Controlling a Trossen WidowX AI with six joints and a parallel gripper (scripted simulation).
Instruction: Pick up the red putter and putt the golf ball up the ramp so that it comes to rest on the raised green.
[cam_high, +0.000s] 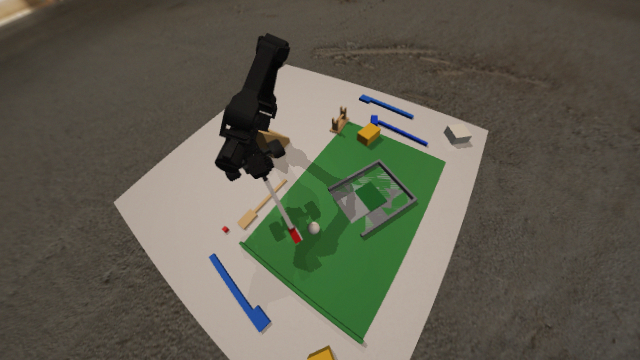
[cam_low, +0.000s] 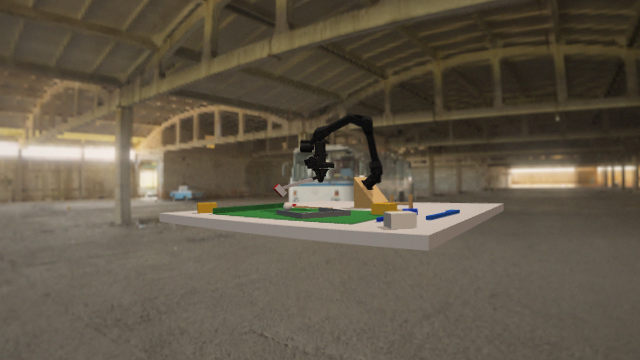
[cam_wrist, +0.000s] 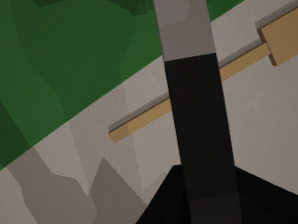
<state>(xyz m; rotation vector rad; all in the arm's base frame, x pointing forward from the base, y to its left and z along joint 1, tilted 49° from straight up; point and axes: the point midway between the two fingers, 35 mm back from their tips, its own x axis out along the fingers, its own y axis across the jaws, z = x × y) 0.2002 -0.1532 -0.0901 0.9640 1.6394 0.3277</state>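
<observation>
Our black gripper (cam_high: 263, 172) pinches the grey-shafted red putter (cam_high: 282, 210) high; left of centre, its raised head could swing over the white golf ball (cam_high: 314, 228).

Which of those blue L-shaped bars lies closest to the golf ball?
The long blue bar beside the green mat's near corner, alone on the golf ball's side; the other two lie together beyond the yellow block.

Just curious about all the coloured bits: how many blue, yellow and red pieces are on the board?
Blue sticks: 3
Yellow blocks: 2
Red pieces, the putter held in the claw and a small cube: 2
Total: 7
</observation>
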